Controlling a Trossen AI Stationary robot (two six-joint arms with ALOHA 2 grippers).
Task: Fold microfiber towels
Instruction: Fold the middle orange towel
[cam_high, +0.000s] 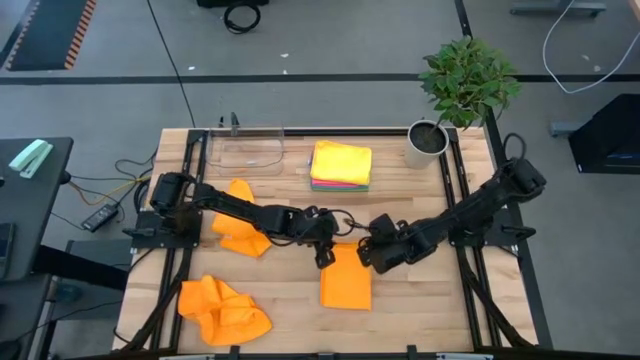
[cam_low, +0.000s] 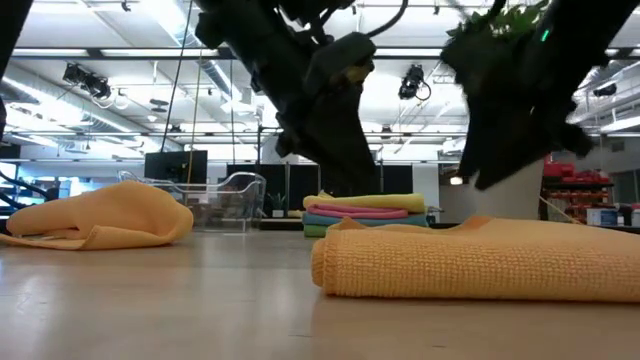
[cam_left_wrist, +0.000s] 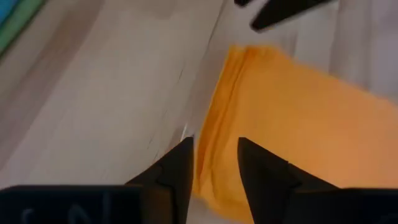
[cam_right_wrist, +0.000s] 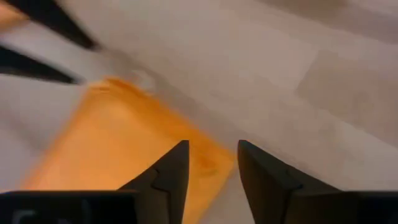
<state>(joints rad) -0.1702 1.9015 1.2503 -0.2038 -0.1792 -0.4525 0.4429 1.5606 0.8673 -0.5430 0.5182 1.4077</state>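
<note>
Two grippers hang over the top edge of the folded orange towel (cam_high: 345, 278) in the middle of the table: the left gripper (cam_high: 325, 256) and the right gripper (cam_high: 372, 258), both with fingers apart and holding nothing. I think they are about to grip that edge, so they should close on it and not drag the cloth

Wooden table (cam_high: 420, 300) – orange towels (cam_high: 345, 277), towel stack (cam_high: 341, 165), tray (cam_high: 248, 150), plant pot (cam_high: 426, 143).

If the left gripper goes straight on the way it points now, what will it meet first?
Most likely the folded orange towel: the left gripper points at its near edge, jaws apart. Depth is unclear; it may meet the table beside that edge.
</note>
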